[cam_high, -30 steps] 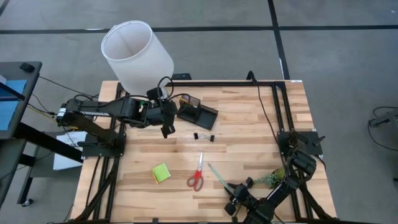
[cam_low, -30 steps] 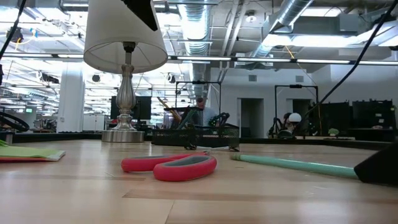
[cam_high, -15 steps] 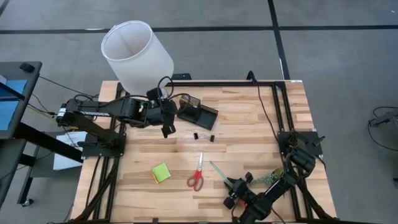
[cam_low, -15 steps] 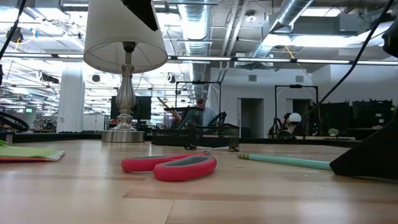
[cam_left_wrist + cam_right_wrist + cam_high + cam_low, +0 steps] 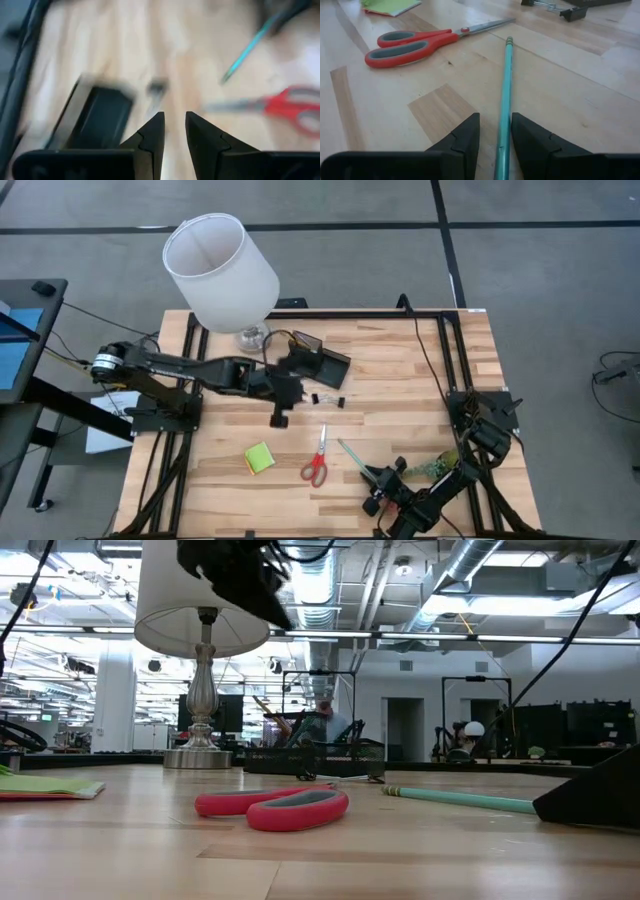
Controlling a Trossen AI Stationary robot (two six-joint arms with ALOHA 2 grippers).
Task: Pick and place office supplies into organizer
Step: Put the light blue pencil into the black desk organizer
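Note:
My right gripper (image 5: 372, 480) (image 5: 495, 116) is low at the table's near right and open. Its fingers stand on either side of the near end of the teal pencil (image 5: 506, 80) (image 5: 350, 455), which lies flat on the wood. Red-handled scissors (image 5: 317, 460) (image 5: 415, 45) lie left of the pencil, and the lime-green sticky pad (image 5: 259, 458) lies farther left. My left gripper (image 5: 280, 420) (image 5: 175, 120) hovers open over mid-table, near two black clips (image 5: 327, 400). The black organizer (image 5: 318, 361) stands at the far side.
The white-shaded lamp (image 5: 220, 270) (image 5: 200, 600) stands at the far left beside the organizer. A small green plant (image 5: 435, 468) sits by the right arm near the right edge. Bare wood stretches across the table's far right.
My left arm has stretched out, carrying its gripper from beside the organizer toward the near edge and slightly right, over mid-table. My right gripper first slid a little toward the far edge along the pencil's end, then stayed still.

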